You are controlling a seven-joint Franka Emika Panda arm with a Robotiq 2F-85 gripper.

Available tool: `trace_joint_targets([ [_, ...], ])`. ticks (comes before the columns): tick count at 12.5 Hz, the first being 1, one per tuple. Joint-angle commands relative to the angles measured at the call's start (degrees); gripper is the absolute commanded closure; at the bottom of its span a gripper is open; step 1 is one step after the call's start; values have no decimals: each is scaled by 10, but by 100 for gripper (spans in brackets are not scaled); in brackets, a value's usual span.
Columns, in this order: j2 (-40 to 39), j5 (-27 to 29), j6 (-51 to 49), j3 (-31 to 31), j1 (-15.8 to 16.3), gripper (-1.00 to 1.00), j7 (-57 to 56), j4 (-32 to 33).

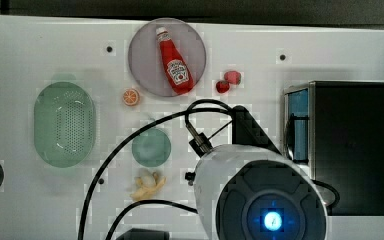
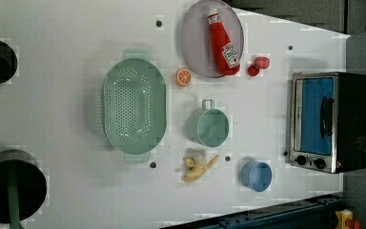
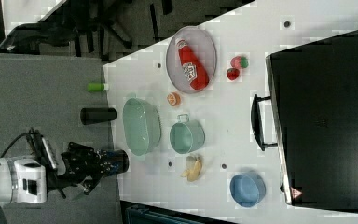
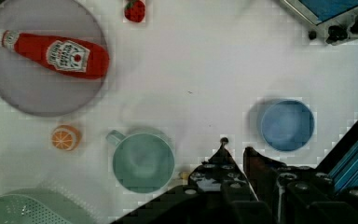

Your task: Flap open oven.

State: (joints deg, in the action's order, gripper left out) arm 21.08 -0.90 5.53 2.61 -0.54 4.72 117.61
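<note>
The oven [image 1: 350,145] stands at the top view's right edge of the white table, with its blue glass door [image 1: 298,125] upright and closed. In the left view the oven [image 2: 329,121] shows its bar handle [image 2: 327,117] and two dark knobs [image 2: 310,161]. The handle [image 3: 257,122] sticks out toward the table in the right view. My arm [image 1: 260,195] hangs over the table just to the top view's left of the door. In the wrist view my gripper [image 4: 234,150] is high above the table, fingers close together with nothing between them, and a corner of the oven [image 4: 331,14] lies well away.
A ketchup bottle [image 1: 174,62] lies on a grey plate [image 1: 145,65], with two red strawberries [image 1: 228,81] beside it. An orange half [image 1: 131,97], green colander [image 1: 64,125], green cup [image 1: 151,147] and banana [image 1: 148,185] sit mid-table. A blue bowl [image 2: 256,175] stands near the oven's knobs.
</note>
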Motion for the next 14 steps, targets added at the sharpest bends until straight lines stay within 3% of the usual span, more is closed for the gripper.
trace_joint_targets([
  [1, 11, -3, 2, 17, -13, 65, -14, 13],
  [7, -15, -10, 58, 82, -32, 65, -288, 53],
  [11, -45, -50, 143, 132, -47, 65, -494, 73],
  [14, -85, -66, 216, 167, -52, 65, -588, 84],
])
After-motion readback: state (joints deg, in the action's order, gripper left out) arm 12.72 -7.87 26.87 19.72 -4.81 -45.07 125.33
